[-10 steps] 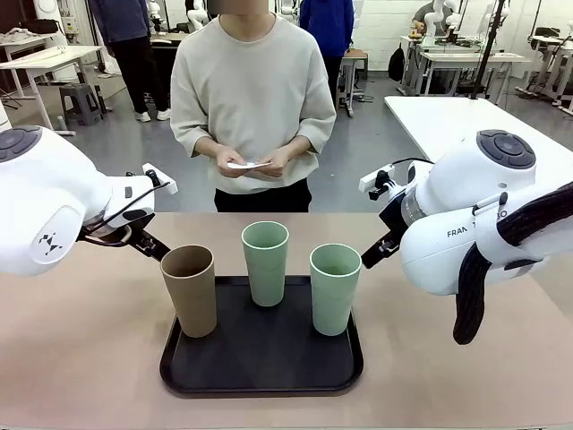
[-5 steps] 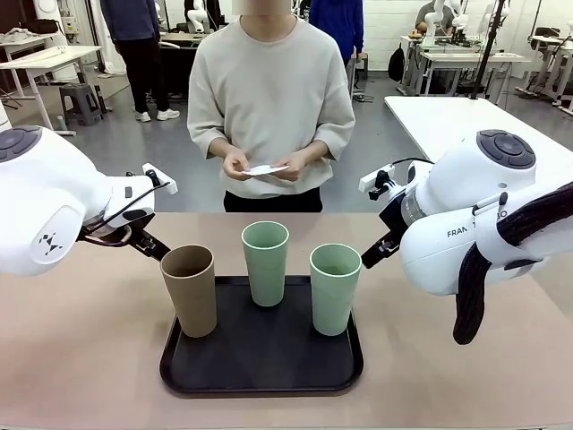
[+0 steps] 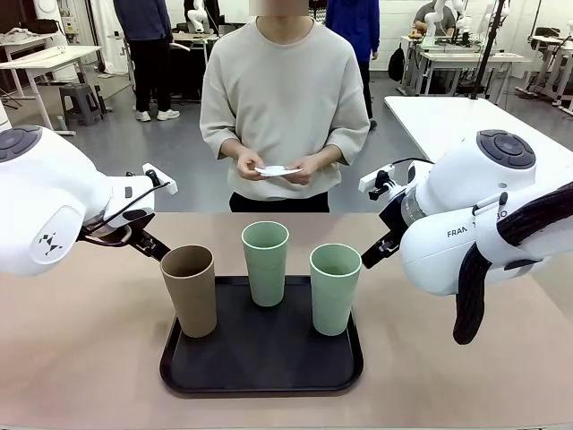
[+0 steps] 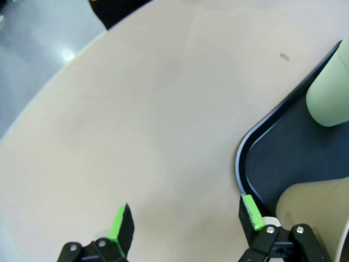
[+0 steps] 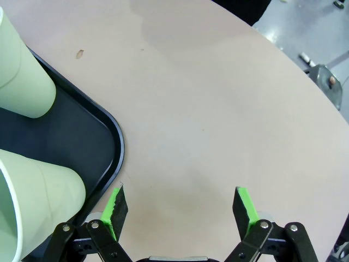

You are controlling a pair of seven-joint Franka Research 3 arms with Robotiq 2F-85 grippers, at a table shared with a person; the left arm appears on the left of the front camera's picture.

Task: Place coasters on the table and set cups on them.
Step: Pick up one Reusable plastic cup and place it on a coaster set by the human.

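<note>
Smooth beige bench (image 3: 81, 358), rounded corners. Black rounded-square tray (image 3: 260, 372) near centre w/ 3 tall tapered matte cups: tan cup (image 3: 189, 288) left, mint cup (image 3: 265, 262) far mid, 2nd mint cup (image 3: 335, 287) right. L tool (image 4: 184, 215) & R tool (image 5: 177, 202): jaws wide apart, empty, over bare bench beside tray. Thin white coasters (image 3: 276, 169) in person's hands (image 3: 304, 168), far side.

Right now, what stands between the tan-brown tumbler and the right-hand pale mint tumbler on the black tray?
The second pale mint tumbler, set slightly farther back; the front view shows it.
</note>
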